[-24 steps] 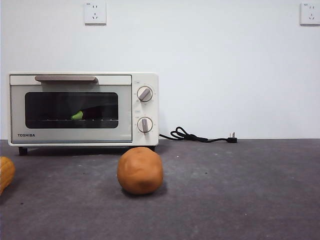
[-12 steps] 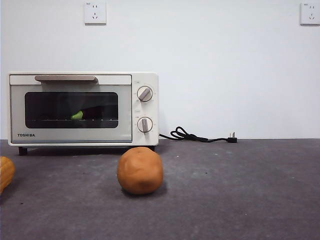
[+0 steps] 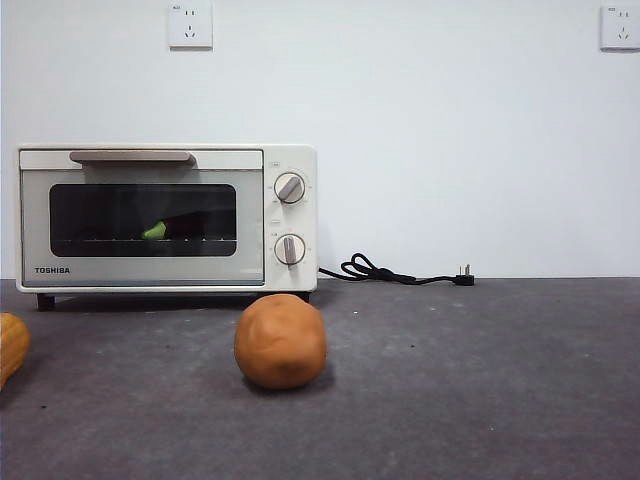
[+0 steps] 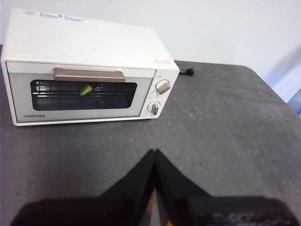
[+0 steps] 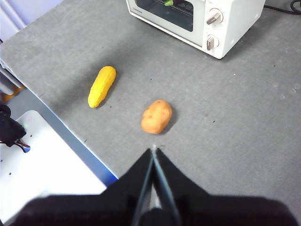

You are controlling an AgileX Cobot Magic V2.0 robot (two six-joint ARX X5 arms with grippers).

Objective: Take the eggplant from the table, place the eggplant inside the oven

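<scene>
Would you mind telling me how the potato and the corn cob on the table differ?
The potato is orange-brown, stubby and rounded; the corn cob is yellow, long and slim. The potato's skin looks smooth with small specks, whereas the corn cob is ribbed. The potato lies closer to the oven knobs than the corn cob. Both lie flat on the grey table, untouched.

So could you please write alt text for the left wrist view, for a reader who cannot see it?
A cream-white Toshiba toaster oven stands on a dark grey table with its glass door closed; the green stem cap of an eggplant shows behind the glass, on the wire rack. The left gripper fills the foreground, its black jaws shut, holding nothing.
</scene>
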